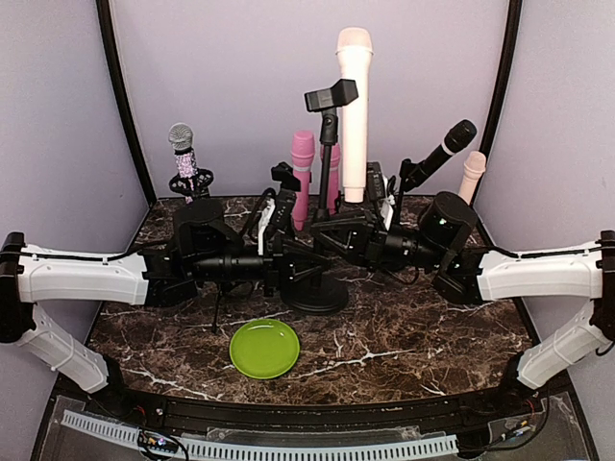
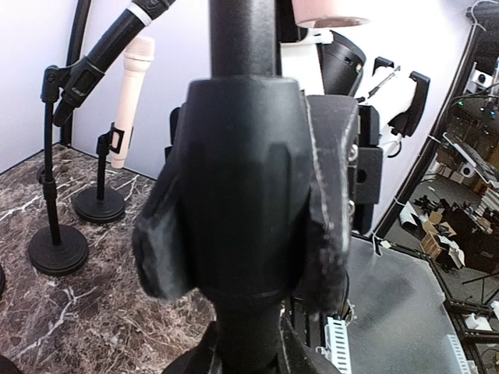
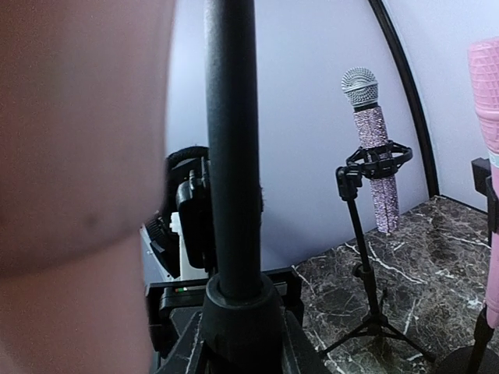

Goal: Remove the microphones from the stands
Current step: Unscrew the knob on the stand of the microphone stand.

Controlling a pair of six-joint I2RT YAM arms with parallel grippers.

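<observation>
Marble table [image 1: 413, 336], centre: black stand [image 1: 315, 294], pole upright. Cream mic [image 1: 354, 125]: long axis vertical, parallel to the pole and just beside it at 3 o'clock, apparently seated in the clip [image 1: 331, 97] near the pole's top, lower end hanging free. Left claw [image 2: 242, 234]: clamped on the stand's collar from 9 o'clock. Right claw [image 1: 336, 235]: narrowed close by the pole from 3 o'clock; grip on anything not discernible. Mic at 12 o'clock from both claws, nearer the right. Probable requirement: straight upward pull along that axis, stand pinned.
</observation>
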